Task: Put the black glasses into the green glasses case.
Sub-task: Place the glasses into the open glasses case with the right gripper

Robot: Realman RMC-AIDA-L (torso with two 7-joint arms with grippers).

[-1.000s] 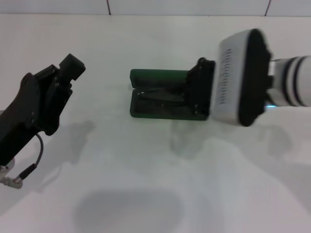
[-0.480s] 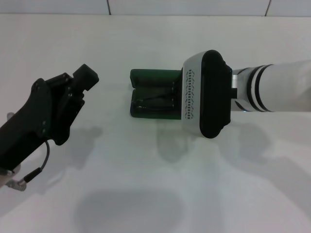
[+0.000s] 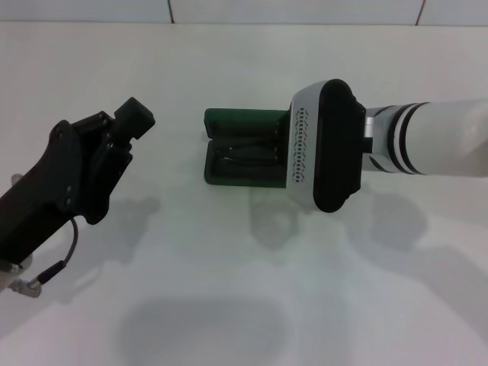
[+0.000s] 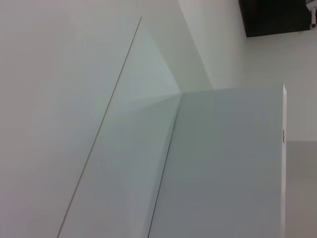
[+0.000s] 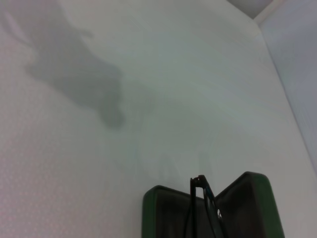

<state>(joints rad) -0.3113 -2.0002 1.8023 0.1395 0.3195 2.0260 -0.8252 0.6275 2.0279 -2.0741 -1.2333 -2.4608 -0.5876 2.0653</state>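
Item 1: my right gripper (image 3: 286,156). It sits above the right end of the green glasses case (image 3: 244,156), hidden under my own wrist housing in the head view. I cannot tell how it is set.

Item 2: the green glasses case. It lies open on the white table (image 3: 229,290), directly beneath and just to the left of my right gripper. The lid stands up on the far side, and the tray lies on the near side. In the right wrist view, the case (image 5: 252,203) shows as 2 dark green rounded shells meeting in a V.

Item 3: the black glasses (image 3: 242,158). They hang from my right gripper, just over the tray of the case, showing as a thin dark line along the tray's length. In the right wrist view, the black glasses (image 5: 204,194) show as a thin black frame piece rising between the 2 shells of the case.

Item 4: my left gripper (image 3: 126,122). It hangs above the table well to the left of the case, apart from it, and carries nothing visible. Whether it is parted or closed, I cannot tell. A thin cable (image 3: 57,263) loops below that arm.
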